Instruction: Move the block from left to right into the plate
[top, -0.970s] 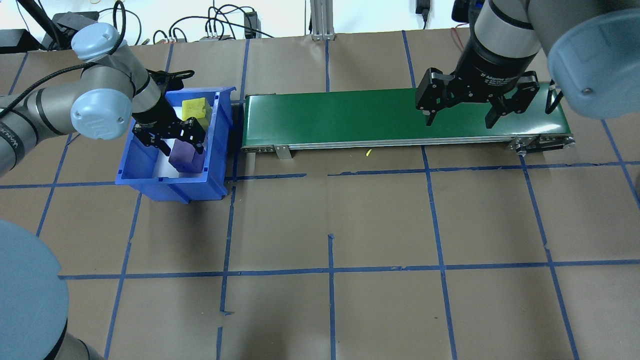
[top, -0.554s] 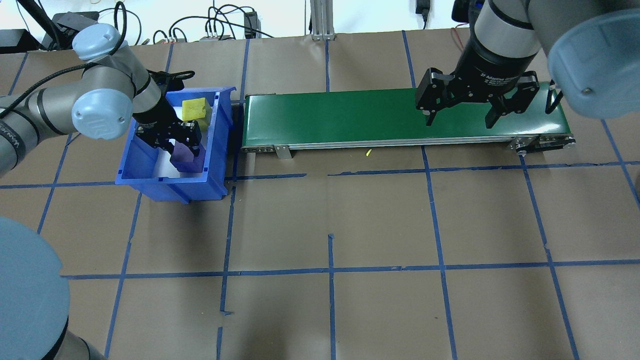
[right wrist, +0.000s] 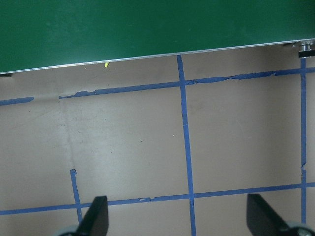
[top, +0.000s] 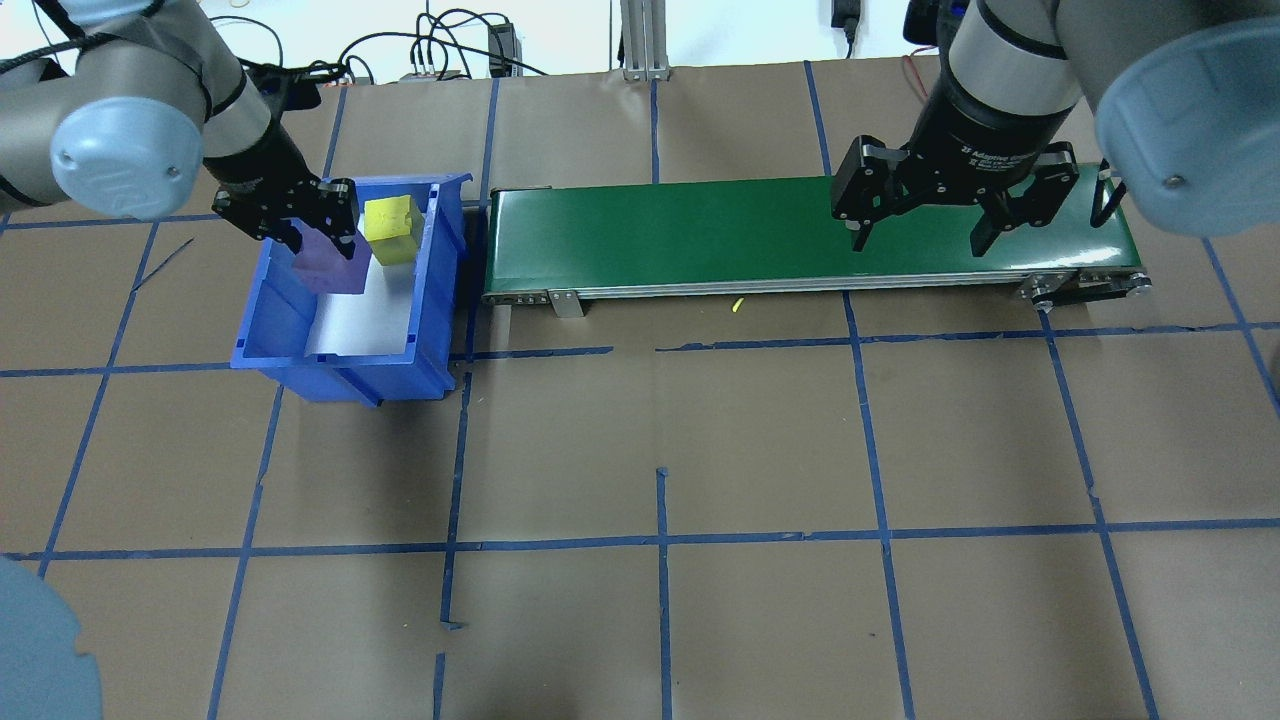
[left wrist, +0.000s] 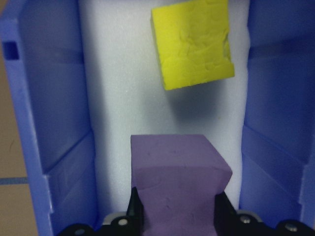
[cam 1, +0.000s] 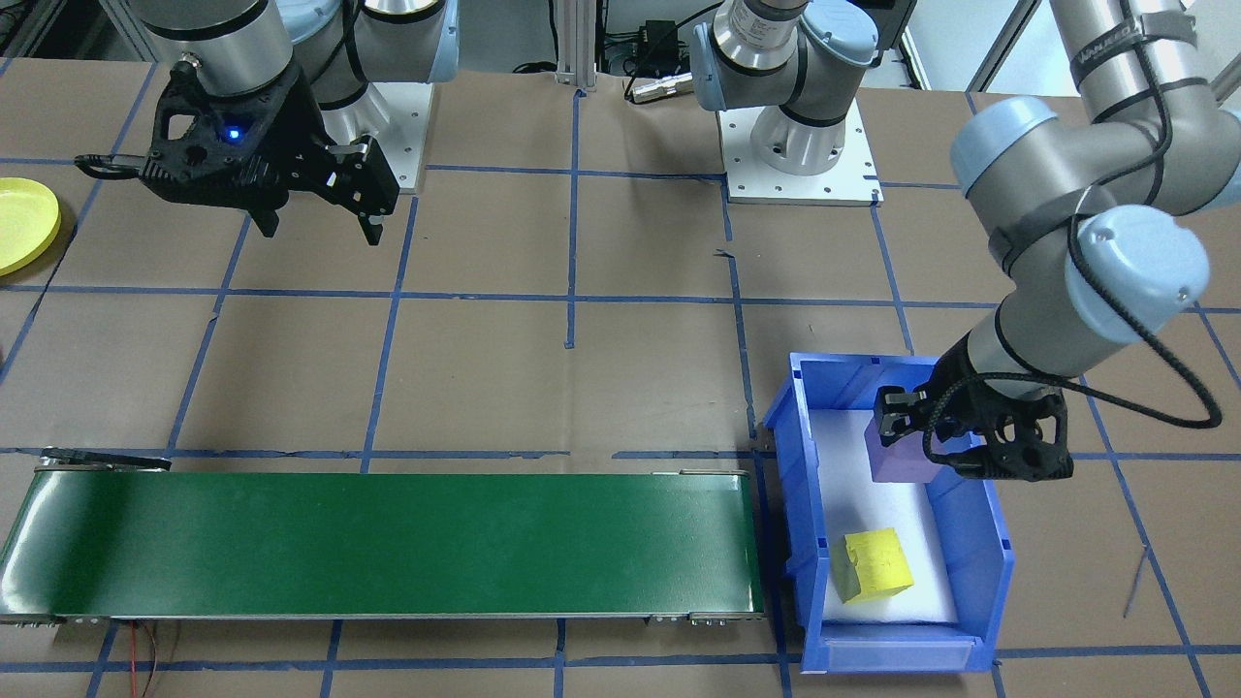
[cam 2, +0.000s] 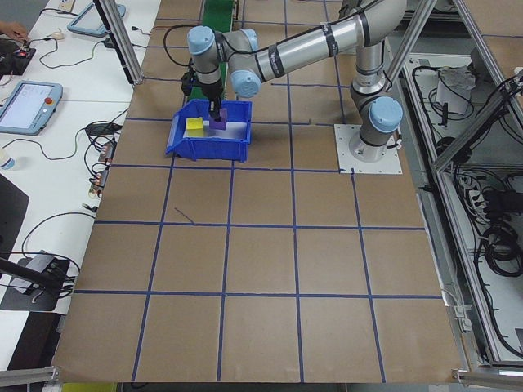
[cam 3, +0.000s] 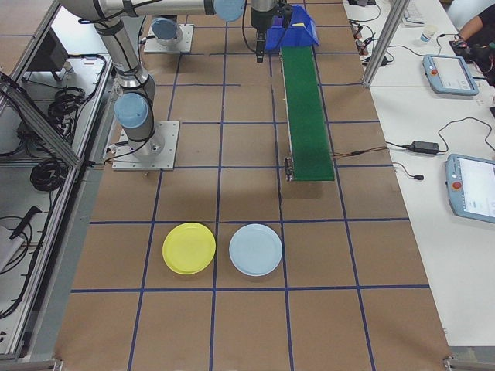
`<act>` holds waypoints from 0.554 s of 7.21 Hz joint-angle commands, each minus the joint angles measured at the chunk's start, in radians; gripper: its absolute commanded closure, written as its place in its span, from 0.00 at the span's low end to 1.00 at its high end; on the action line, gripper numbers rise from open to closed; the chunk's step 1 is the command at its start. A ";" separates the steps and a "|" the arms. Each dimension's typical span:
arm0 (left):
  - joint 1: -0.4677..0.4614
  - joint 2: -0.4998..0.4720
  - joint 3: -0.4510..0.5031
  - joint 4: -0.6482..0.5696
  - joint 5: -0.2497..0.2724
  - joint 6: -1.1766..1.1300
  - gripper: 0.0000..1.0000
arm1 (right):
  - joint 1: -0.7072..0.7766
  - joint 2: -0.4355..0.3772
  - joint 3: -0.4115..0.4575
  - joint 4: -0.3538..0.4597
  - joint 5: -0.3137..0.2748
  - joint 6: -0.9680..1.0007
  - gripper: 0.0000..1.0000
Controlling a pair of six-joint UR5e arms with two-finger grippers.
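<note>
In the front view, the left gripper (cam 1: 906, 427) holds the purple block (cam 1: 897, 454) between its fingers, up over the white floor of the blue bin (cam 1: 984, 553). A yellow block (cam 1: 875, 564) lies in the bin, apart from the purple one. The green belt (cam 1: 388, 543) sits just beside the bin, and nothing is on it. The right gripper (cam 1: 315, 221) hangs over the table with its fingers spread wide and holds nothing. The yellow plate (cam 1: 24, 225) peeks in at the edge, far from the bin.

In the overhead view, the left gripper (top: 318, 232) has the purple block (top: 325, 268) pinched, and the block looks lifted near the top of the bin. The right gripper (top: 920, 238) waits wide open over the table beside the belt.

In the left side view, the bin and both blocks are small, and the grip is too small to tell.

In the right side view, the yellow plate (cam 3: 189, 248) lies beside a light blue plate (cam 3: 256, 250), well past the end of the belt.

In the left wrist view, the purple block (left wrist: 178, 172) sits tight between the two fingers.

In the right wrist view, the wide fingers (right wrist: 96, 217) hold nothing.

So the task looks just begun. The block is picked up, but it is not yet on the belt, and the plate is empty.
</note>
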 commanded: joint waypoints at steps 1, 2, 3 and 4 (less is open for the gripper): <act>-0.085 0.051 0.066 -0.061 0.000 -0.093 0.87 | 0.000 0.000 0.000 0.000 0.000 0.000 0.00; -0.171 0.051 0.076 -0.054 0.003 -0.200 0.87 | 0.000 0.000 0.002 0.000 0.000 0.000 0.00; -0.216 0.034 0.089 -0.039 -0.007 -0.230 0.87 | -0.003 0.000 0.002 0.000 -0.002 -0.002 0.00; -0.248 0.008 0.093 -0.014 -0.023 -0.277 0.87 | -0.003 0.002 0.002 0.000 -0.002 -0.002 0.00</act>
